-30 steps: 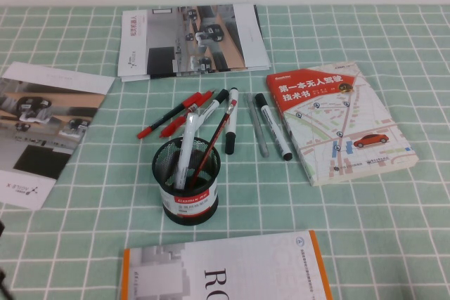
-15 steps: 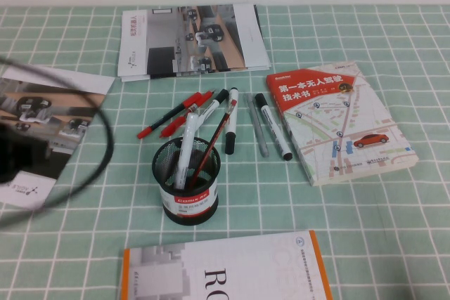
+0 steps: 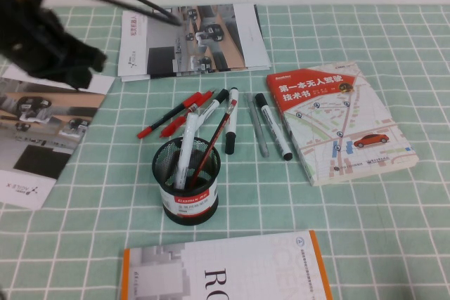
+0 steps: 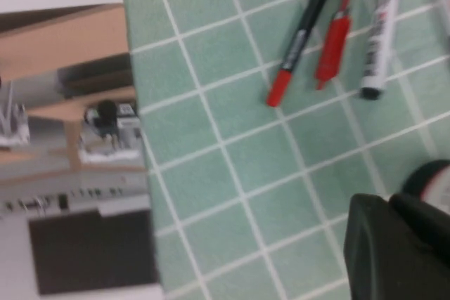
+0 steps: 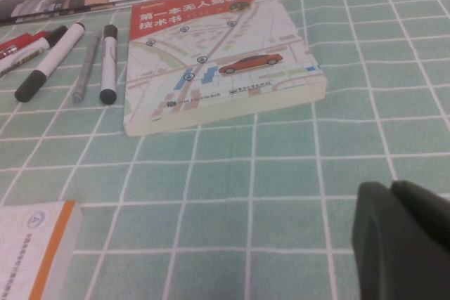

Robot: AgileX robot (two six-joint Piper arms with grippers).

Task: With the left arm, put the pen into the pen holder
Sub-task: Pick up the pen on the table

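The book [image 3: 339, 121] on my right bears a red cover band with white Chinese title "第一本无人驾驶技术书". The booklet [image 3: 225, 272] nearest me shows large black letters "RO", cut off at the edge. The pen holder [image 3: 186, 180] carries a red base label with white lettering too small for me to read.

**Colours on the checked cloth**

The tablecloth [image 3: 394, 230] is pale green with a white grid. The pen [image 3: 167, 117], beside the pen holder [image 3: 186, 182], is black with red ends. The holder is black mesh, banded white and red. The book [image 3: 337, 121] has a red header, and the blurred left arm [image 3: 42, 33] looks black.
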